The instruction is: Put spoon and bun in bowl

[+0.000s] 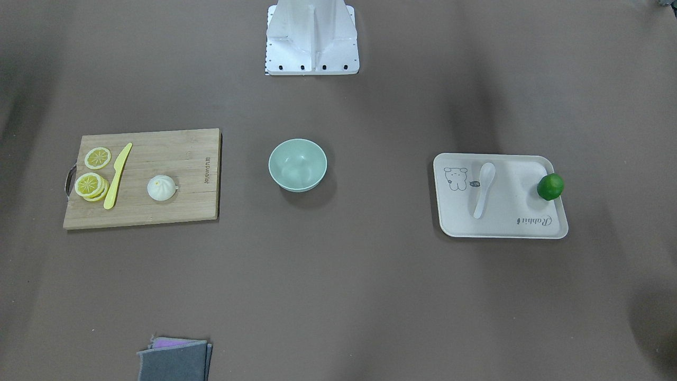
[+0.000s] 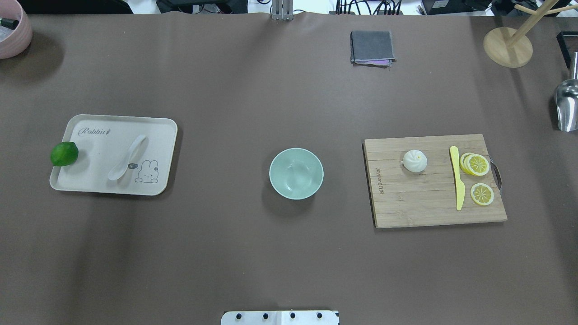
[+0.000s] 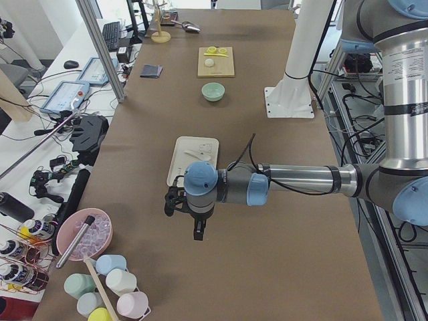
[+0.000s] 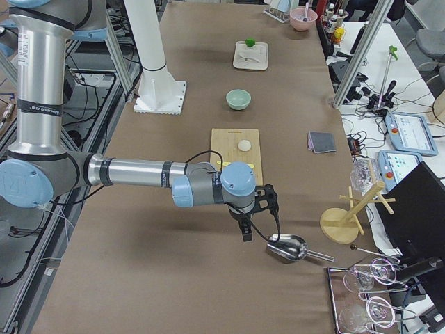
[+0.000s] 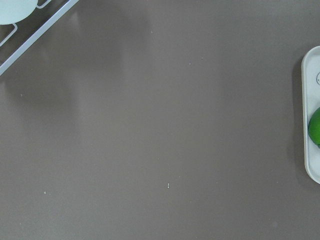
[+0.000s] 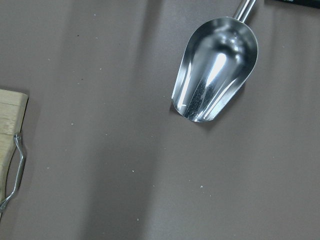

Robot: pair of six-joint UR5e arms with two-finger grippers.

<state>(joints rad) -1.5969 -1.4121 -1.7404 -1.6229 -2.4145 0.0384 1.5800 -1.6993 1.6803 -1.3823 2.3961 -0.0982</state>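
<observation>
The white spoon lies on a beige tray, also seen in the overhead view. The white pleated bun sits on a wooden cutting board, also in the overhead view. The mint-green bowl stands empty at the table's middle. The left gripper hangs over bare table beyond the tray's lime end. The right gripper hangs beyond the board, near a metal scoop. Both show only in side views, so I cannot tell if they are open or shut.
A green lime sits on the tray's edge. A yellow knife and lemon slices lie on the board. A folded grey cloth, a wooden stand and a pink bowl are at the far edge.
</observation>
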